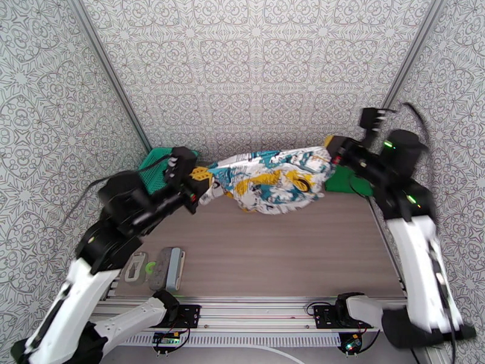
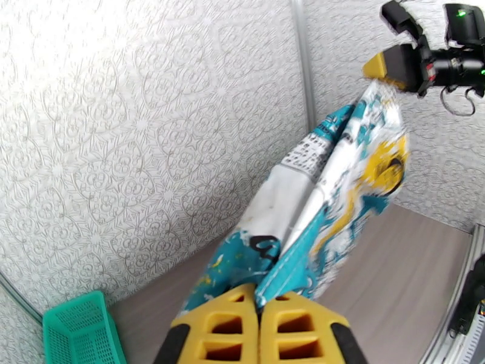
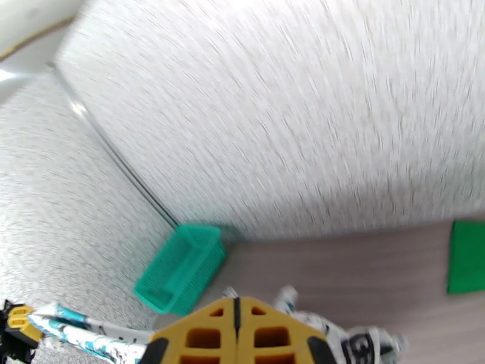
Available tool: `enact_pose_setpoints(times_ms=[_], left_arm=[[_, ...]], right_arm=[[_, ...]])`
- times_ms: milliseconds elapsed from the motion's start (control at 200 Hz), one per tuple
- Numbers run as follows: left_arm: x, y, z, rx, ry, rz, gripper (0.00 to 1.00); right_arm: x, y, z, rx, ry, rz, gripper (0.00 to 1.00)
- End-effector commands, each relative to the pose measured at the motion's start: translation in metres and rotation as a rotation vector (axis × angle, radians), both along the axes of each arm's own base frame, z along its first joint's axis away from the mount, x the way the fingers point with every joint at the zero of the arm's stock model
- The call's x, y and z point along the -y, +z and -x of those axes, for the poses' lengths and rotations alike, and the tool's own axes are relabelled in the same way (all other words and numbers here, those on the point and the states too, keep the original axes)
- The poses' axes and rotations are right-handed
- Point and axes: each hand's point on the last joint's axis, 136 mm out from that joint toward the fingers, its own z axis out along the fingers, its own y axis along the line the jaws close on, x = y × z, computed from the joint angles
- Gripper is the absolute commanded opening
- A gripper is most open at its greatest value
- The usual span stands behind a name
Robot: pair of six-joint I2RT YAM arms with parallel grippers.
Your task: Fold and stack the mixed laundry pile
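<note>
Printed white garment (image 1: 267, 180) hangs stretched midair over far desk (image 1: 260, 250). Left pincer (image 1: 203, 177) and right pincer (image 1: 331, 151) each pinch one end. Green square (image 1: 347, 180) lies flat, far right. Likely spreading step; next move calls for lowering garment flat for folding.

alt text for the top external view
A white garment with teal and yellow print hangs stretched between the left gripper and right gripper, each clamped on one end. A green square lies flat on the table beside the right gripper.
</note>
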Motion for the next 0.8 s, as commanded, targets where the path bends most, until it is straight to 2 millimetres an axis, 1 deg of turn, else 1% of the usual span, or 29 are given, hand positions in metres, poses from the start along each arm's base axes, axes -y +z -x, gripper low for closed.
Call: enact_pose_setpoints(times_ms=[0, 75, 125, 150, 240, 300, 395, 485, 545, 580, 615, 645, 705, 725, 735, 750, 760, 765, 775, 795], left_arm=[[-0.016, 0.005, 0.009, 0.002, 0.074, -0.045, 0.0], [-0.019, 0.011, 0.008, 0.005, 0.104, -0.049, 0.0], [-0.021, 0.011, 0.0, -0.01, 0.145, -0.063, 0.0], [-0.021, 0.009, -0.006, -0.022, 0.164, -0.075, 0.0], [-0.019, -0.004, -0.033, -0.09, 0.216, -0.106, 0.0], [-0.019, -0.014, -0.056, -0.158, 0.231, -0.101, 0.0], [-0.028, -0.025, -0.092, -0.236, 0.272, -0.063, 0.0], [-0.033, -0.029, -0.117, -0.26, 0.288, -0.045, 0.0], [-0.039, -0.027, -0.134, -0.258, 0.303, -0.026, 0.0], [-0.044, -0.025, -0.146, -0.253, 0.318, -0.012, 0.0], [-0.051, -0.018, -0.158, -0.231, 0.341, 0.002, 0.0], [-0.057, -0.009, -0.167, -0.199, 0.36, 0.014, 0.0], [-0.069, 0.011, -0.183, -0.146, 0.403, 0.051, 0.0], [-0.072, 0.019, -0.186, -0.135, 0.412, 0.063, 0.0], [-0.073, 0.023, -0.187, -0.13, 0.414, 0.067, 0.0], [-0.073, 0.029, -0.187, -0.124, 0.413, 0.073, 0.0], [-0.073, 0.028, -0.188, -0.13, 0.412, 0.07, 0.0], [-0.073, 0.034, -0.186, -0.116, 0.409, 0.076, 0.0], [-0.073, 0.042, -0.184, -0.101, 0.405, 0.081, 0.0], [-0.071, 0.05, -0.181, -0.084, 0.395, 0.084, 0.0]], right_arm=[[0.02, -0.008, 0.015, -0.057, -0.102, 0.042, 0.0], [0.021, -0.004, 0.026, -0.057, -0.103, 0.05, 0.0], [0.021, -0.004, 0.025, -0.065, -0.103, 0.057, 0.0], [0.022, -0.006, 0.021, -0.073, -0.106, 0.063, 0.0], [0.023, -0.023, -0.003, -0.133, -0.124, 0.089, 0.0], [0.019, -0.037, -0.027, -0.182, -0.113, 0.101, 0.0], [0.011, -0.052, -0.06, -0.23, -0.081, 0.098, 0.0], [0.004, -0.058, -0.086, -0.232, -0.059, 0.076, 0.0], [0.001, -0.059, -0.108, -0.211, -0.051, 0.06, 0.0], [-0.001, -0.057, -0.121, -0.183, -0.042, 0.049, 0.0], [-0.003, -0.052, -0.134, -0.155, -0.036, 0.041, 0.0], [-0.004, -0.046, -0.147, -0.124, -0.03, 0.037, 0.0], [-0.005, -0.029, -0.163, -0.086, -0.029, 0.023, 0.0], [-0.005, -0.021, -0.165, -0.072, -0.024, 0.016, 0.0], [-0.005, -0.02, -0.167, -0.072, -0.02, 0.014, 0.0], [-0.006, -0.012, -0.167, -0.056, -0.012, 0.009, 0.0], [-0.007, -0.007, -0.167, -0.046, -0.006, 0.007, 0.0], [-0.007, -0.005, -0.167, -0.041, -0.004, 0.006, 0.0], [-0.008, 0.0, -0.166, -0.031, 0.002, 0.004, 0.0], [-0.009, 0.007, -0.165, -0.014, 0.009, 0.001, 0.0]])
